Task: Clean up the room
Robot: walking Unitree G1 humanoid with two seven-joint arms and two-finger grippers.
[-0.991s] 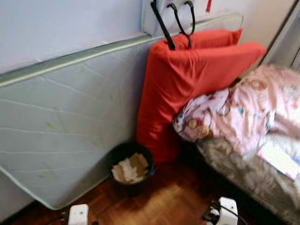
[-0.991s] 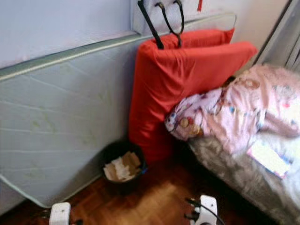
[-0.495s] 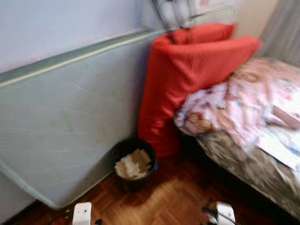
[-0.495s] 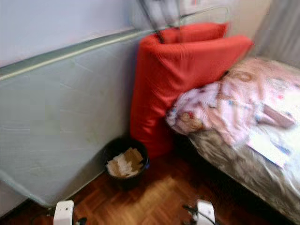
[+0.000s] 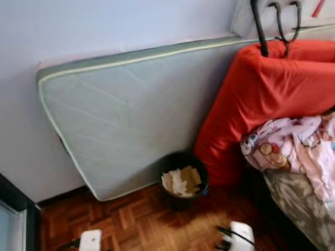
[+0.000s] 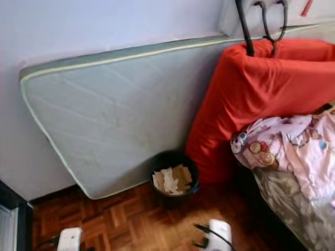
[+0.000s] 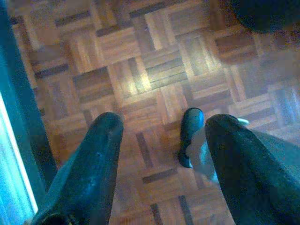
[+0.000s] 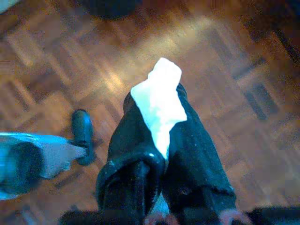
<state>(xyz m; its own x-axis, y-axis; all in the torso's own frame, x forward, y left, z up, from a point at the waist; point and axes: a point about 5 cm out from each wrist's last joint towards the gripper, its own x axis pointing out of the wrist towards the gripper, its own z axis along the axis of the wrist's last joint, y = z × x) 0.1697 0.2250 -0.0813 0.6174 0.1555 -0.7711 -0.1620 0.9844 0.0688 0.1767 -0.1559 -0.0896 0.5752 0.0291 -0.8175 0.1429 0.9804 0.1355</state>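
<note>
A black waste bin [image 5: 182, 180] with crumpled paper scraps in it stands on the parquet floor, at the foot of a leaning mattress. My right gripper [image 8: 157, 117] hangs low over the floor, shut on a white scrap of paper [image 8: 159, 101] that sticks out past its fingertips. My left gripper [image 7: 164, 123] is open above bare parquet with nothing between its fingers. The white wrists of my left arm [image 5: 90, 240] and right arm [image 5: 238, 235] show at the bottom edge, short of the bin.
A pale green mattress [image 5: 131, 110] leans on the wall. A red folded pad [image 5: 261, 99] stands to its right, with black straps [image 5: 259, 26] hanging above. A bed with a pink blanket [image 5: 298, 151] is at right. A dark frame [image 5: 15, 209] is at left.
The camera has swung to the left, so the whole scene sits further right in the picture. The mattress's left end and the dark frame have come into view.
</note>
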